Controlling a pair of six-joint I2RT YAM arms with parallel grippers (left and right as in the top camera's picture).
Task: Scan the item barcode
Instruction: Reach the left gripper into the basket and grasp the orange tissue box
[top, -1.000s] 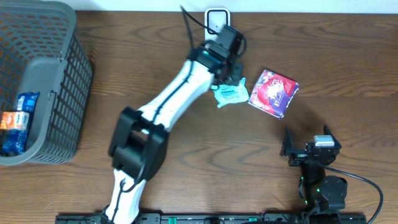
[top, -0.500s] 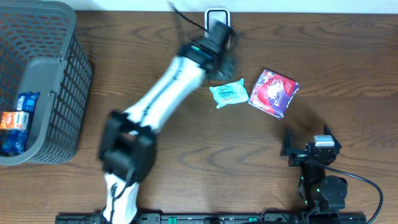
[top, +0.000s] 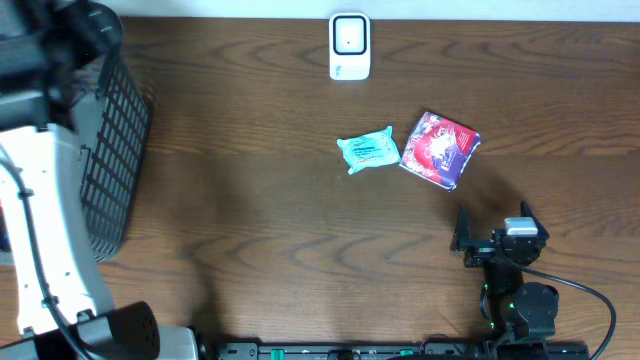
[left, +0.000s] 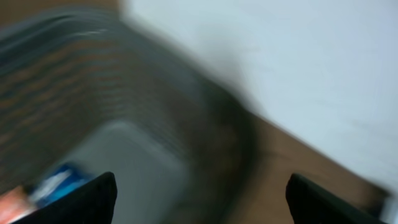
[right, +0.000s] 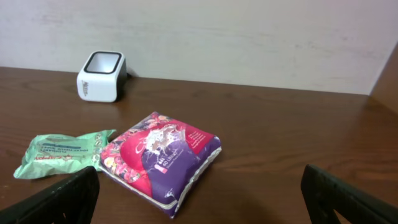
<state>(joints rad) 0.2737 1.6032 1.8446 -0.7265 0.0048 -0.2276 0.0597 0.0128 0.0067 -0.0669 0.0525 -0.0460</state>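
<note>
Only our left wrist sees inside the grey mesh basket (left: 74, 68); above the brown wooden bench (top: 300, 230), left gripper (left: 199, 200) and right gripper (right: 199, 194) gape empty.

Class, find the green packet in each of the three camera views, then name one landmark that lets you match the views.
Overhead: the green packet lies mid-table, just left of the red pouch.
Left wrist: not in it; only a blurred basket shows.
Right wrist: lower left, beside the pouch.
Shared landmark: the white scanner, standing beyond the packet in the overhead and right wrist views.
</note>
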